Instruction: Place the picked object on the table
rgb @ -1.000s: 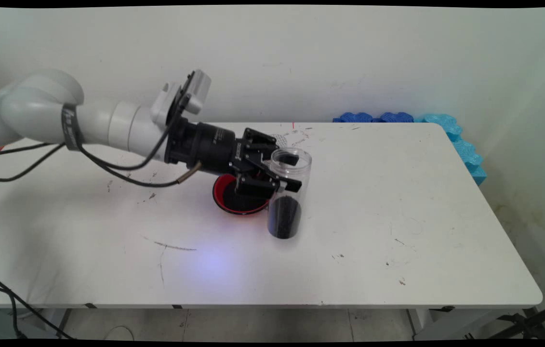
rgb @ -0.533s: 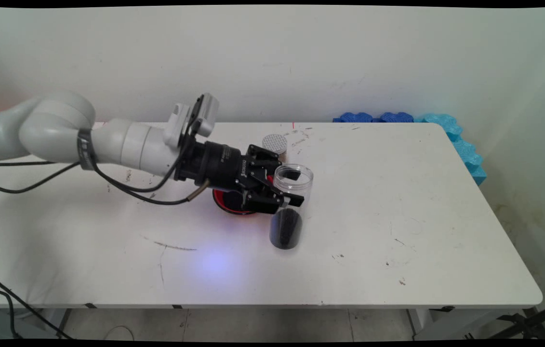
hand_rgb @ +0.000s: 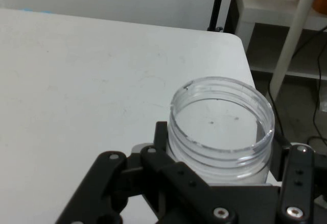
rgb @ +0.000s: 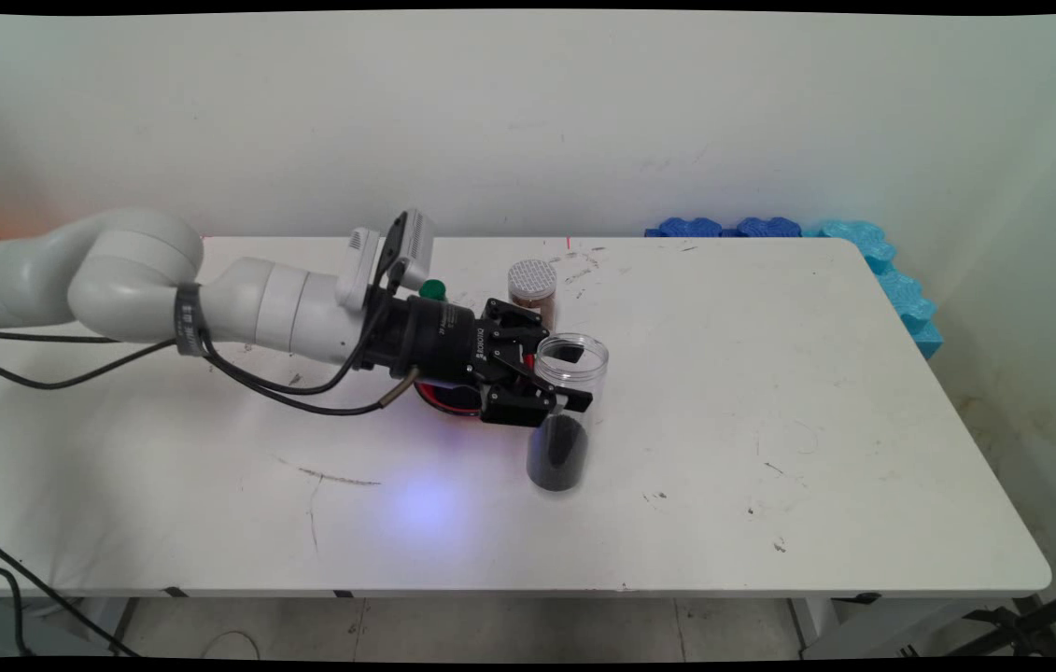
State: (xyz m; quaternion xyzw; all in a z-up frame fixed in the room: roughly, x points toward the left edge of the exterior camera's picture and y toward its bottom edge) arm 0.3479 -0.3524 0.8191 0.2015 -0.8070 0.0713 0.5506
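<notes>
Lowered since prior frames: gripper (rgb: 557, 378) w/ clear jar (rgb: 565, 411) has come down toward the worktop (rgb: 770, 420); jar base now at or just above the surface (contact unclear). Fingers closed on jar's upper wall, just below the threaded rim, one each side. Jar upright, open, lidless, lower part filled w/ dark grains. Red bowl (rgb: 439, 399) just behind the gripper, mostly hidden. Small mesh-lid jar (rgb: 531, 285) and green cap (rgb: 433, 289) farther back.

Risk: smooth wall may slip in the grip; a tilt would spill grains through the open mouth.

Writing: small white text on gripper body, not legible.
</notes>
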